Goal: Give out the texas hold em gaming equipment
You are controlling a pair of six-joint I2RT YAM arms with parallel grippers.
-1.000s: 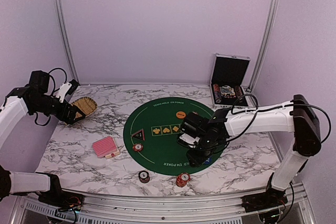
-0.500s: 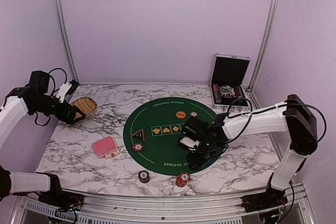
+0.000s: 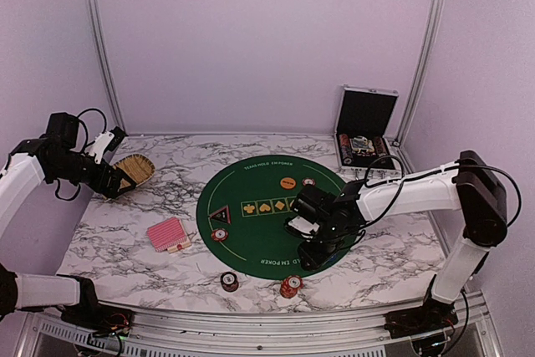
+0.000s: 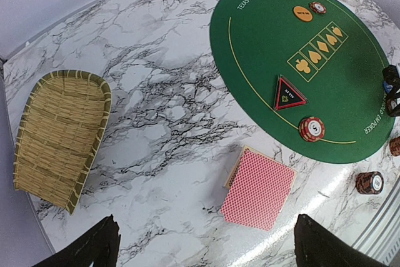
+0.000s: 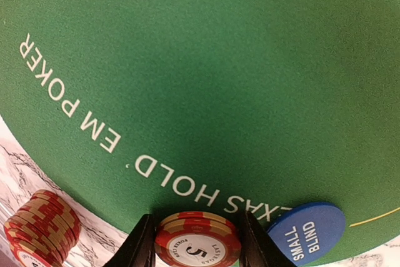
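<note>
Right gripper [image 5: 197, 245]: fingers clamped on one short stack of red-and-white chips, the held stack [image 5: 197, 251], its top chip marked 5. It sits at the near rim of the green mat [image 5: 187, 60]; whether it rests on the felt cannot be told. One blue disc [image 5: 306, 232], lettered SMALL BLIND, lies on the mat just beside that stack, clear of the finger. Four other lots of chips are counted, making five in all. One mat stack [image 4: 311, 128] stands near the single black triangle [image 4: 289, 94], inside the mat's left edge. One far chip [image 4: 318, 8] lies just beside the single orange disc [image 4: 303, 13] on the mat's far side; whether they touch cannot be told. Two more stand on the bare marble table [image 3: 125, 248] off the mat's near edge: a left stack [image 3: 229, 281] and a right stack [image 3: 290, 287], near each other but apart. Cards [image 4: 258, 189]: one deck, red backs up, on the marble left of the mat, the bottom card slightly offset. Left gripper [image 4: 206, 242]: above the table's left side, fingers spread wide, nothing between them. One straw basket [image 4: 59, 139] lies at the far left of the table, well apart from the mat. One silver case [image 3: 365, 127] stands open at the far right corner, chips visible in its tray.
</note>
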